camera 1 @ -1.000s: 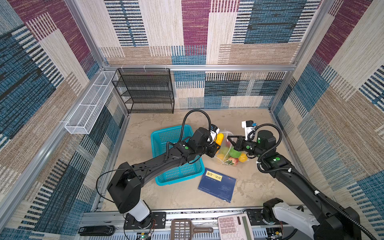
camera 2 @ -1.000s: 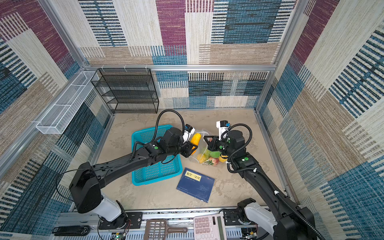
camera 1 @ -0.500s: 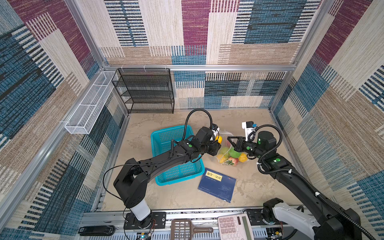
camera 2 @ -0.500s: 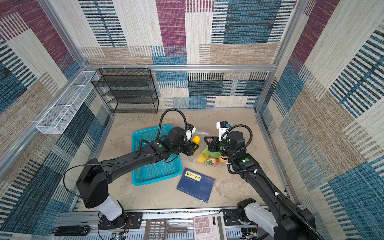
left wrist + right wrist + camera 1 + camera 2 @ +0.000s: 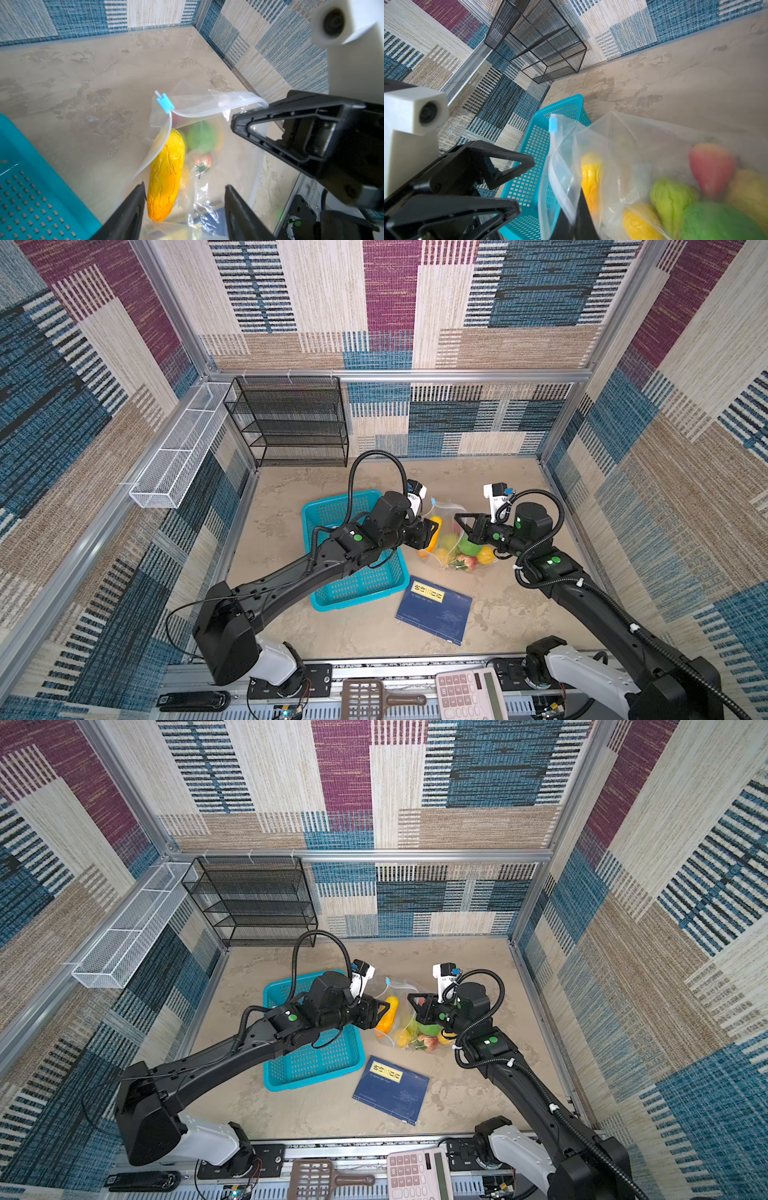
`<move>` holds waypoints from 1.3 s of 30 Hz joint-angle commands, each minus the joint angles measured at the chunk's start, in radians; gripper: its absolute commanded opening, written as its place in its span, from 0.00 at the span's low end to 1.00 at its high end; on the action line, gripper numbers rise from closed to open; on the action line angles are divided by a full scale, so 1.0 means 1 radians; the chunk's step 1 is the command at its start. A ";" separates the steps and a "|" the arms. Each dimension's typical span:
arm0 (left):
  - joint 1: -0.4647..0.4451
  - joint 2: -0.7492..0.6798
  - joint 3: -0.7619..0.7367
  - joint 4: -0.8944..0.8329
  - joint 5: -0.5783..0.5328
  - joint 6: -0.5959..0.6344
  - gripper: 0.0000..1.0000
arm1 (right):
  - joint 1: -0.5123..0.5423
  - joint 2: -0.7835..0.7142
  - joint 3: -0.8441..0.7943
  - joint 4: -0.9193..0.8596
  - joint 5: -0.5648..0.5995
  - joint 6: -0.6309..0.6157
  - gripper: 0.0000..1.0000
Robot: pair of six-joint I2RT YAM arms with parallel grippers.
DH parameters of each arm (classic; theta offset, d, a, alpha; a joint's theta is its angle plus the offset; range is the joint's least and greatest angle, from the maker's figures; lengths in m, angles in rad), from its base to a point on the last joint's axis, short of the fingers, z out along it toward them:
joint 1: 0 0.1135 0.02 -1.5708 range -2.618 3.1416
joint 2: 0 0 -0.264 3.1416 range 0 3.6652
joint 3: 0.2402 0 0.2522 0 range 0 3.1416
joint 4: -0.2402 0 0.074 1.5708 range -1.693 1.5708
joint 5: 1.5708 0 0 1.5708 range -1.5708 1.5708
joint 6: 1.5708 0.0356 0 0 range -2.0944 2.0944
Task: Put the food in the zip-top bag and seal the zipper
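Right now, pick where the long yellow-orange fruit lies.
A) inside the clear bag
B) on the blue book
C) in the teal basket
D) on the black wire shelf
A: the yellow-orange fruit shows through the plastic of the clear bag, at its open mouth, just ahead of the open left gripper.

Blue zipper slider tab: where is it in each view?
In a top view: slider tab at the bag's far corner, beside teal basket.
In a top view: same spot.
Left wrist: mid-picture, at the open mouth's corner.
Right wrist: in front of basket's corner.
Landmark: the basket, in all four.
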 commanded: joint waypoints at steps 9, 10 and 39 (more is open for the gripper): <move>0.049 0.033 -0.032 -0.017 -0.053 0.103 0.53 | 0.000 -0.007 0.019 0.007 0.000 0.003 0.00; 0.055 0.048 -0.027 -0.018 -0.047 0.106 0.52 | 0.000 -0.008 0.020 0.004 -0.001 0.004 0.00; 0.069 -0.050 0.028 0.187 0.068 -0.089 0.00 | 0.004 0.120 0.298 -0.140 -0.100 -0.156 0.00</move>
